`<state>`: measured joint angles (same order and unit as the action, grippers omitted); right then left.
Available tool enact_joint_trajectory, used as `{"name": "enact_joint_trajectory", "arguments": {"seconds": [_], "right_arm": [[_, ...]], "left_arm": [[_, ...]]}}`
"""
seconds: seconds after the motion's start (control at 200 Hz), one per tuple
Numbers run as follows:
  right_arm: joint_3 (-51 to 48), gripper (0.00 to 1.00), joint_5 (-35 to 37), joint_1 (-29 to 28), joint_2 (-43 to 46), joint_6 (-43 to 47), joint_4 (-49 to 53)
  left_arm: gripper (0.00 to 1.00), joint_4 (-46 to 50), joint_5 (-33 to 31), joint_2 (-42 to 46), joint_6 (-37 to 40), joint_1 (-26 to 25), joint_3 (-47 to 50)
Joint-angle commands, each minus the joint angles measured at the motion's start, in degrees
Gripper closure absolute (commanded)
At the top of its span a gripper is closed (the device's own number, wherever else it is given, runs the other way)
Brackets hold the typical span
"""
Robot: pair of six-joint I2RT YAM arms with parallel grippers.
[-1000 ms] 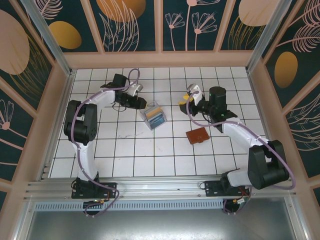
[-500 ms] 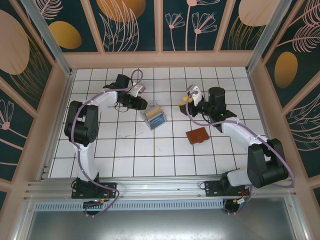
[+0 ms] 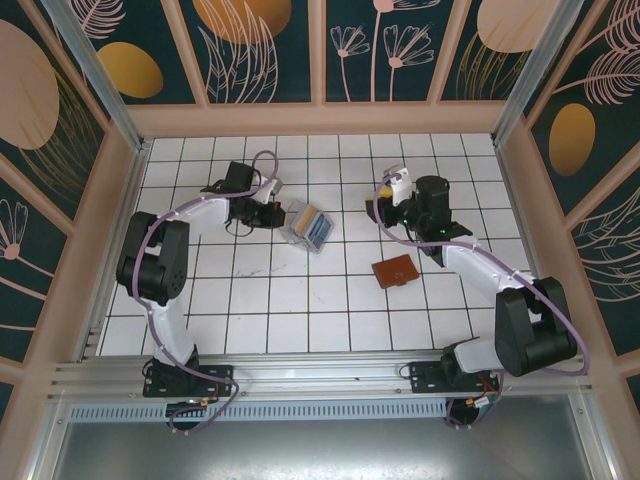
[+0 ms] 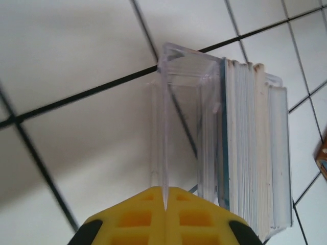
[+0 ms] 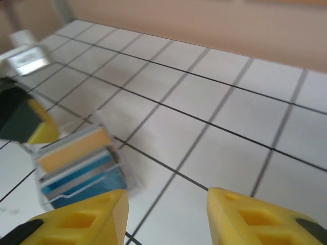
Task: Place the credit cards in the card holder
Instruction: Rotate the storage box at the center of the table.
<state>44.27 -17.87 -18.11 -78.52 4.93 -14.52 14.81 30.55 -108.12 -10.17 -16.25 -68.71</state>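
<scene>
The credit cards [image 3: 312, 229], a blue and yellow stack, stand on edge inside a clear plastic case [image 3: 300, 222] at mid-table. My left gripper [image 3: 276, 214] is shut on the case's thin left wall [image 4: 162, 127]; the card edges [image 4: 250, 143] show just right of it. The reddish-brown card holder [image 3: 397, 270] lies closed on the tiles to the right, apart from the case. My right gripper [image 3: 386, 200] hovers open right of the case, nothing between its fingers [image 5: 166, 196]. Its wrist view shows the cards [image 5: 76, 161] at lower left.
White tiled floor [image 3: 300, 300] with dark grout, walled by a pink frame [image 3: 320, 118] at the back and sides. A sliver of the card holder [image 4: 323, 153] shows at the left wrist view's right edge. The left gripper's finger [image 5: 38, 127] shows beside the case.
My left gripper has closed onto the clear case's wall, and the case has turned and shifted slightly towards the back. The right gripper has edged back a little, still open.
</scene>
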Motion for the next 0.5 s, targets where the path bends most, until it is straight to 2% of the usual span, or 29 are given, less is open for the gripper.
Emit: {"name": "enact_joint_trajectory", "arguments": {"seconds": [0.0,0.095,0.165,0.21,0.345,0.42,0.495], "right_arm": [[-2.7,0.54,12.7,-0.2,2.5,-15.3,-1.6],[-2.3,0.53,19.1,-0.2,3.2,-31.5,6.6],[-0.9,0.54,23.8,0.1,2.5,-44.7,18.0],[0.1,0.54,23.5,1.2,1.5,-51.9,25.4],[-3.3,0.52,17.2,0.4,2.7,-56.8,30.2],[-4.7,0.51,16.8,-0.9,3.8,-57.5,32.9],[-5.4,0.5,16.6,-1.5,4.1,-56.6,35.7]], "left_arm": [[1.0,-8.0,-5.2,5.9,-11.4,0.1,5.6],[1.0,-13.1,-8.3,9.4,-20.1,0.1,9.9],[0.98,-16.2,-9.3,11.5,-25.8,0.0,12.6],[0.97,-18.7,-9.9,12.5,-29.2,0.0,15.3],[0.94,-29.1,-10.0,16.8,-39.1,0.0,22.8],[0.81,-32.3,-9.2,18.7,-41.5,-0.1,24.9],[0.71,-31.3,-7.8,19.7,-40.9,-0.1,24.2]]}}
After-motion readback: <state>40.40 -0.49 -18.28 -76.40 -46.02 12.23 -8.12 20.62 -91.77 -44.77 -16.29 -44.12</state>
